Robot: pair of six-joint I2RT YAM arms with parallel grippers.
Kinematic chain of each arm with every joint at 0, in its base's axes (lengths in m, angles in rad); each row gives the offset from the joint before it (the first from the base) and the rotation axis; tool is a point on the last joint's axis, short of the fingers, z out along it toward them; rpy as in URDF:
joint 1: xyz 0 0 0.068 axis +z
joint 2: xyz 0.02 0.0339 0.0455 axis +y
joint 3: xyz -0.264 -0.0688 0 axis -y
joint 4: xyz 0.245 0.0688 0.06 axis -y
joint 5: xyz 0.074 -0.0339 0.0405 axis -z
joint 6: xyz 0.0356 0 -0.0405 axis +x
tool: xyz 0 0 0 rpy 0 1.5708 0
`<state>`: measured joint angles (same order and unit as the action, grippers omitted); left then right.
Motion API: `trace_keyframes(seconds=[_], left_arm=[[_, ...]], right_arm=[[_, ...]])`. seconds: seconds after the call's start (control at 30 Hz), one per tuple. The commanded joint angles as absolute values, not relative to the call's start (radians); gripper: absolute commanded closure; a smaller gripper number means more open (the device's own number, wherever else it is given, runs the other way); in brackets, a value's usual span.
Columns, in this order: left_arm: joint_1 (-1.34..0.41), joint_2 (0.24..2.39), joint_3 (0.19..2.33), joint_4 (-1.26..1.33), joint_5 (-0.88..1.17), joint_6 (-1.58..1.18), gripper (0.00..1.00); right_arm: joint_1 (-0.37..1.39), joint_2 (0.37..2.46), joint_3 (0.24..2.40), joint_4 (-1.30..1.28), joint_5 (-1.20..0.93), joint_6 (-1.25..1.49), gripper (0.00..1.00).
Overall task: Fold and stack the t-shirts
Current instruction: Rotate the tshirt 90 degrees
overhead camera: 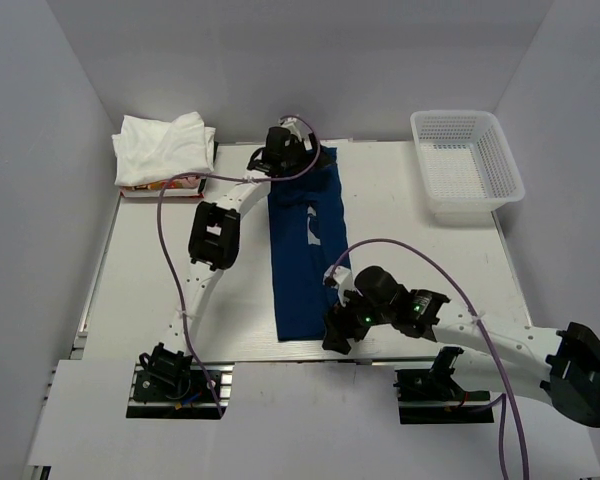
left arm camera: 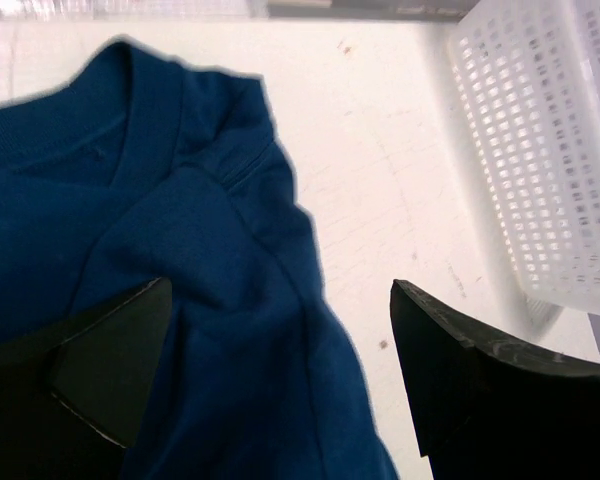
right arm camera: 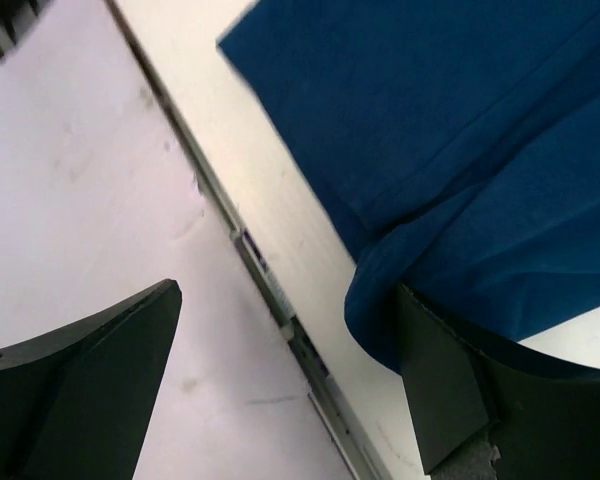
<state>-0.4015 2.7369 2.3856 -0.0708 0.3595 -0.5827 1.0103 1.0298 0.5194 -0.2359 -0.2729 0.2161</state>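
Note:
The navy blue t-shirt [overhead camera: 300,270] lies on the table folded lengthwise into a long strip, collar at the far end. My left gripper [overhead camera: 280,160] is open over the collar end. In the left wrist view its jaws [left arm camera: 280,300] stand wide apart over the shoulder edge of the navy shirt [left arm camera: 180,250]. My right gripper [overhead camera: 338,335] is open at the shirt's near right corner. In the right wrist view [right arm camera: 288,300] the hem corner of the shirt [right arm camera: 460,150] bulges over the right finger [right arm camera: 450,380]. White t-shirts [overhead camera: 165,148] lie folded at the far left.
The white mesh basket [overhead camera: 467,165] stands at the far right; its wall shows in the left wrist view [left arm camera: 540,150]. The white shirts rest on a flat red-edged box [overhead camera: 160,187]. The table's near edge [right arm camera: 280,310] runs just under my right gripper.

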Motion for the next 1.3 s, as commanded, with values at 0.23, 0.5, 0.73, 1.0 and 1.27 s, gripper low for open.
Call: trace_keyframes(seconds=[0.23,0.5,0.73,1.0,1.27], left_arm=[[-0.405,2.223,2.293,-0.202,0.356,-0.42,0.0],[-0.423,2.036,2.056,-0.446,0.347,-0.364,0.0],[-0.501,1.456,1.16,-0.244,0.234,-0.539,0.0],[-0.635,1.22,0.67,-0.378,0.33,-0.724,0.0],[-0.755,1.265,0.583,-0.419,0.339,-0.764,0.08]], right_arm=[[1.017,0.942,0.542,-0.146,-0.109,0.296,0.1],[1.011,0.879,0.486,-0.254,0.096,0.52,0.1],[1.0,0.874,0.402,-0.282,0.17,0.676,0.1],[1.0,0.948,0.362,-0.258,0.126,0.719,0.24],[1.0,0.907,0.298,-0.201,0.12,0.762,0.52]])
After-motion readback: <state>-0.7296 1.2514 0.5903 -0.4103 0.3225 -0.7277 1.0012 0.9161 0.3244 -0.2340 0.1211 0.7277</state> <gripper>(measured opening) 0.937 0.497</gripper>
